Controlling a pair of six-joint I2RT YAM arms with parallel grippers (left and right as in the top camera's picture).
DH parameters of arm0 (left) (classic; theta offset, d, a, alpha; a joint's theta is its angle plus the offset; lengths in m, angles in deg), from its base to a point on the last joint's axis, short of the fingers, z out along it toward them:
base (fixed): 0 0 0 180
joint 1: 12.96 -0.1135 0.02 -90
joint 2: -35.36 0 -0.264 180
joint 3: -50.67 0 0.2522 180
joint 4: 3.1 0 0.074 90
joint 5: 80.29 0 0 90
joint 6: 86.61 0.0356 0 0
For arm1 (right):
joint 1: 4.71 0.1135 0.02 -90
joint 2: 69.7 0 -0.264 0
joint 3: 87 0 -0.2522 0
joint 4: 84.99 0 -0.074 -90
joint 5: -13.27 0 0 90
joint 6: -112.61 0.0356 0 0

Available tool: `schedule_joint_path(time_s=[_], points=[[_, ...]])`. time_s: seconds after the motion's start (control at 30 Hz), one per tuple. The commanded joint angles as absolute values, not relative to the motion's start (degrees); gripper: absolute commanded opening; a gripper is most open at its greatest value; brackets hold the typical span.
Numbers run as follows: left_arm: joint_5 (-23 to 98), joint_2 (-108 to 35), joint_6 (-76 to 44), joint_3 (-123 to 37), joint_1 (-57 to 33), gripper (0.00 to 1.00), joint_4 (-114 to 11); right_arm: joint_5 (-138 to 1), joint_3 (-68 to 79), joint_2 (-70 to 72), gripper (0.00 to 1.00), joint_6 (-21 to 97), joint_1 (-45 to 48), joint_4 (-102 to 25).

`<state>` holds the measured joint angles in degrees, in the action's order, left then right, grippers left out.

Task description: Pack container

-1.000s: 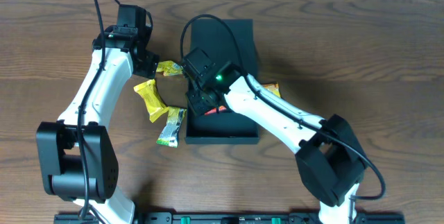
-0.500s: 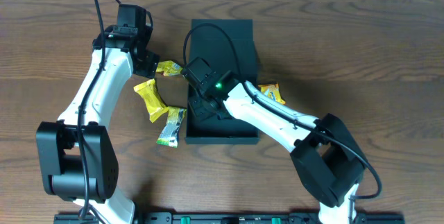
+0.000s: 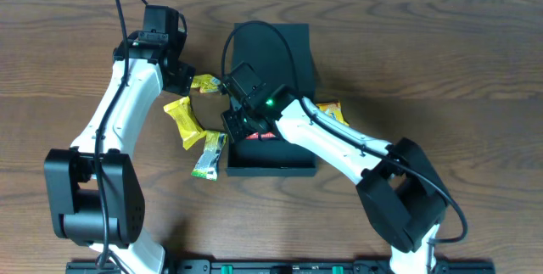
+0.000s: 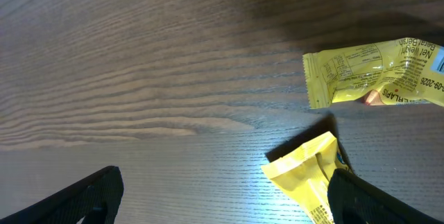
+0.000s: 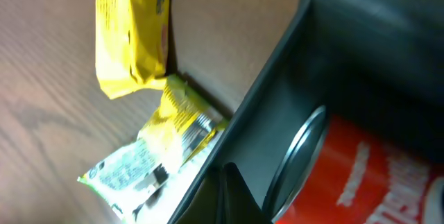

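Observation:
The dark teal container (image 3: 293,49) lies open at mid-table with its flap lid folded back. A red chip can (image 3: 263,135) lies inside it and also shows in the right wrist view (image 5: 361,175). My right gripper (image 3: 240,121) hangs over the container's left wall (image 5: 277,78). Its fingers (image 5: 236,196) are pressed together, empty, beside the can's metal end. My left gripper (image 4: 225,203) is wide open low over the wood. One yellow packet (image 4: 305,168) lies by its right finger and another (image 4: 374,71) lies beyond it.
Left of the container lie yellow packets (image 3: 206,83) (image 3: 182,121) and a green-white packet (image 3: 209,155), the last against the container wall (image 5: 146,161). An orange-yellow packet (image 3: 333,111) lies to the container's right, partly under my right arm.
My right gripper has shifted slightly left toward the container's left wall, uncovering the red can inside. The left arm has not moved.

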<state>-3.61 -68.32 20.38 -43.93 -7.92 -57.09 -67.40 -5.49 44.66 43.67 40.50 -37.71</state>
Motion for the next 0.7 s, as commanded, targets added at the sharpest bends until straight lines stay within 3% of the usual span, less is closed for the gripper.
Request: schedule_joint_path(time_s=[0.0, 0.67], points=[[-3.79, -68.89, 20.97, -45.35, -7.90, 0.95, -57.09, -70.29, -5.38, 45.49, 0.02, 44.55, 40.81, -37.93], [-3.77, -68.89, 20.95, -45.35, -7.90, 0.95, -56.85, -85.22, -5.38, 45.76, 0.02, 45.25, 40.30, -34.25]])
